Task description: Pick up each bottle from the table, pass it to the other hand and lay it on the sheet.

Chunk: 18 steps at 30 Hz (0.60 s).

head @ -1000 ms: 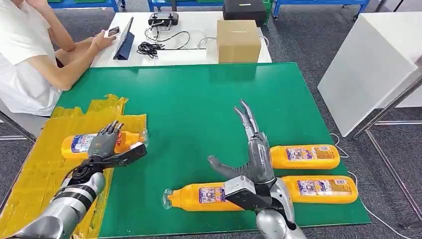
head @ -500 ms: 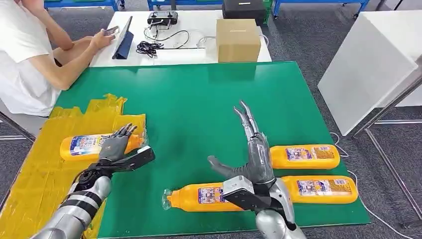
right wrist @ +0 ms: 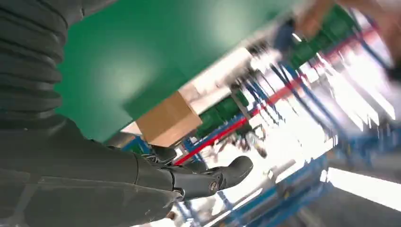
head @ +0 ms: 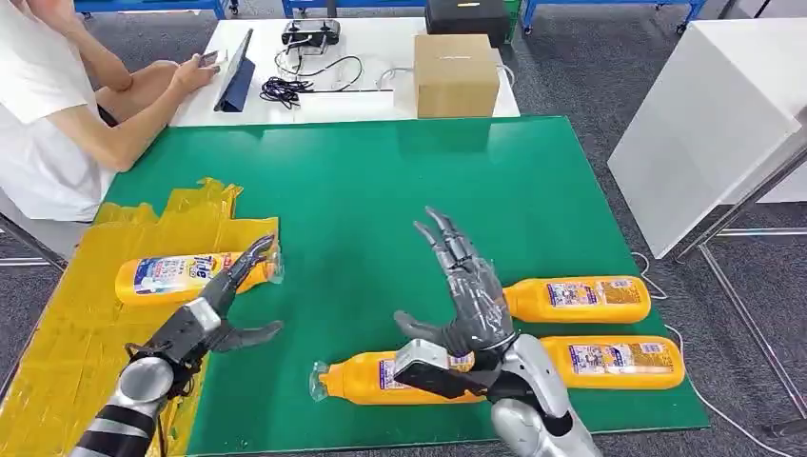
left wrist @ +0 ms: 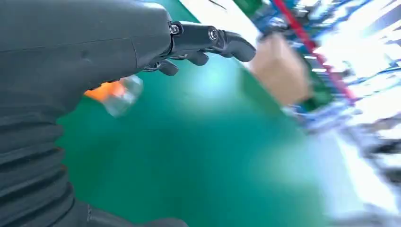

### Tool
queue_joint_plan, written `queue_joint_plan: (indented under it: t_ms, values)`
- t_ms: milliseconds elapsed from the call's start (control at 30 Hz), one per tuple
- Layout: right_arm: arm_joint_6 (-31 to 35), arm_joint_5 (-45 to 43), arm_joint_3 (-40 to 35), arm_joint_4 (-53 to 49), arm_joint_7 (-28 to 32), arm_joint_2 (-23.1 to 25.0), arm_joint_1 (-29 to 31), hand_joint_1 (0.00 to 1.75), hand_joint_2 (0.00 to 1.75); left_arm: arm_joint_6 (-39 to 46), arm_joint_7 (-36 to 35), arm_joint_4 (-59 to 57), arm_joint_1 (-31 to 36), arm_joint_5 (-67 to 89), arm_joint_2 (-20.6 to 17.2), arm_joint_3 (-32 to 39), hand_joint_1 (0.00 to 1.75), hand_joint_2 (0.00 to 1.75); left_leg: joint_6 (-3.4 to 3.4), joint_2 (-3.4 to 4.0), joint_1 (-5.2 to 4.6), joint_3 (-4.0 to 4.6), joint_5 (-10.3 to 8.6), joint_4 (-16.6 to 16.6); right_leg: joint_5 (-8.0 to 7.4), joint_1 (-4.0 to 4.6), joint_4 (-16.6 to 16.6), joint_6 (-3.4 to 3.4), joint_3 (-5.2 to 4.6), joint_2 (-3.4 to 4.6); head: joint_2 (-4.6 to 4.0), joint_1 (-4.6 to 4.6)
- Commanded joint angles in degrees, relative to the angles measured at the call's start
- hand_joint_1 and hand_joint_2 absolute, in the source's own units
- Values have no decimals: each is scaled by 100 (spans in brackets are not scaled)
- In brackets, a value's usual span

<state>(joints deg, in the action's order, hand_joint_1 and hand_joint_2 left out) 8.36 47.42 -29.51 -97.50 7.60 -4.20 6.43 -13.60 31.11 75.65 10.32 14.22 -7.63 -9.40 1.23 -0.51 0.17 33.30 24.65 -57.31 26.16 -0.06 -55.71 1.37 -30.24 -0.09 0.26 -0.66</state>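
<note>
Orange plastic bottle with blue label [head: 181, 276] lies flat on yellow sheet [head: 67, 333]; left robot hand [head: 205, 319] and right robot hand [head: 466, 295] spread, empty.

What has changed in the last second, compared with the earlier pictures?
The left hand rose and turned beside the bottle on the yellow sheet, fingers apart. The right hand, open, turned a little above the nearest bottle. All four bottles stayed put.

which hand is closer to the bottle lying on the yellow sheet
Left. The left hand is open just beside the cap end of the bottle on the sheet, not holding it. The right hand is far across the green mat, above another bottle.
</note>
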Motion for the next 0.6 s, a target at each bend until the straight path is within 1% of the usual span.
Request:
queue_joint_plan:
  t_ms: [33, 67, 100, 167, 200, 333, 367, 400, 433, 467, 533, 600]
  values:
    - [-575, 341, -1065, 749, -138, -771, 827, 0, 175, -399, 164, 574, -453, -366, 159, 608, 0, 175, -1, 35, 5, -18, 8, 3, -5, 5, 13, 5, 13, 30, 0, 0]
    - [-575, 341, -1065, 749, -138, -771, 827, 0, 175, -399, 164, 574, -453, -366, 159, 608, 0, 175, -3, 31, 7, -22, 8, 5, -5, 7, 18, 5, 18, 26, 0, 0]
    - [-575, 341, -1065, 749, -138, -771, 827, 0, 175, -399, 164, 574, -453, -366, 159, 608, 0, 175, -2, 8, 2, -11, 4, 2, -1, 1, 8, 2, 8, 8, 0, 0]
    - [-561, 344, -1072, 764, -138, -785, 810, 0, 175, -391, 162, 581, -443, -364, 188, 602, 0, 175, -4, 15, 4, -20, 8, 4, -1, 4, 14, 3, 16, 13, 0, 2]
    - [-801, 275, -1265, 797, -108, -919, 919, 0, 175, -475, 211, 608, -475, -405, 222, 637, 0, 175, -2, 2, 3, -11, 4, 1, 0, 4, 11, 3, 12, 1, 0, 0]
    - [-1025, 17, -1584, 1011, -53, -1067, 939, 0, 175, -444, 238, 747, -699, -340, 368, 662, 0, 175, -3, 20, 3, -27, 10, 8, -1, 4, 19, 3, 25, 17, 0, 2]
    - [-1102, -159, -1646, 1062, -24, -1139, 903, 0, 175, -430, 248, 717, -717, -295, 393, 617, 0, 175, -2, 9, 2, -18, 5, 6, -1, 2, 15, 3, 18, 7, 0, 2]
    - [-1114, -215, -1681, 1088, -17, -1188, 862, 0, 175, -349, 228, 682, -719, -242, 421, 603, 0, 175, -1, 1, -1, -18, 4, 6, 1, -1, 14, 3, 18, 0, 0, 2]
    - [-1118, -242, -1706, 1102, -12, -1226, 848, 0, 175, -328, 218, 640, -709, -232, 434, 588, 0, 175, -3, 9, 6, -36, 8, 15, -1, 6, 31, 5, 40, 4, 0, 2]
    - [-1164, -346, -1760, 1124, 6, -1290, 825, 0, 175, -304, 189, 557, -681, -277, 477, 603, 0, 175, -2, -2, 5, -27, 5, 11, 0, 5, 25, 4, 32, -5, 0, 2]
    - [-1249, -780, -1784, 1100, 172, -1355, 704, 0, 175, -325, 155, 365, -599, -437, 536, 624, 0, 175, 0, -12, -1, -17, 2, 7, 2, -1, 16, 4, 19, -13, 0, 0]
    - [-1509, -1441, -1848, 1009, 545, -1458, 591, 0, 175, -350, 139, 55, -392, -518, 554, 535, 0, 175, -2, -17, 1, -19, 0, 10, 1, 0, 21, 4, 25, -19, 0, 2]
